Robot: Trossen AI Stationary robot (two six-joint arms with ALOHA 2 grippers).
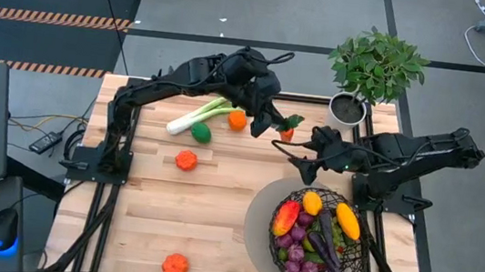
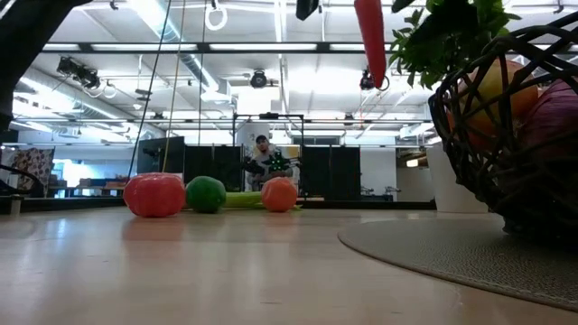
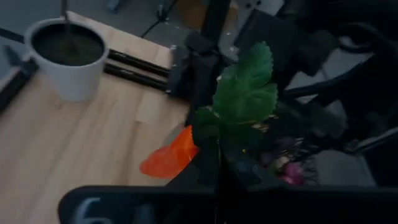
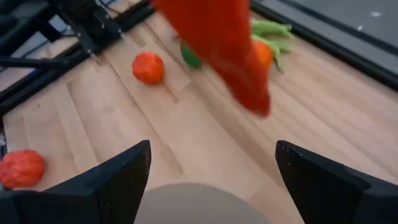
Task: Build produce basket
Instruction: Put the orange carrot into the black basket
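Note:
My left gripper (image 1: 275, 124) is raised over the far middle of the table, shut on an orange carrot (image 1: 286, 134) with green leaves (image 3: 245, 87). The carrot hangs tip down (image 2: 370, 41) above the table. My right gripper (image 1: 305, 161) (image 4: 214, 180) is open just near-right of the carrot (image 4: 224, 43), touching nothing. The dark wire basket (image 1: 352, 258) stands on a round grey mat near the right edge, filled with mangoes, eggplants and purple onions. Lying on the table are a leek (image 1: 197, 115), lime (image 1: 201, 132), orange (image 1: 237, 120) and two small pumpkins (image 1: 186, 160) (image 1: 175, 266). My left gripper holds the carrot at its leafy top end (image 3: 217, 134), coming from the table's left and slanting down. The leaves and the dark fingers hide the exact place of contact. The carrot is lifted clear and its orange body (image 3: 171, 158) hangs below the fingers.
A white pot with a leafy plant (image 1: 348, 110) stands at the far right corner, close behind the carrot. The grey mat (image 2: 452, 248) spreads around the basket. Bare wood lies between the near pumpkin and the mat. A person shows far off in the room (image 2: 262, 149).

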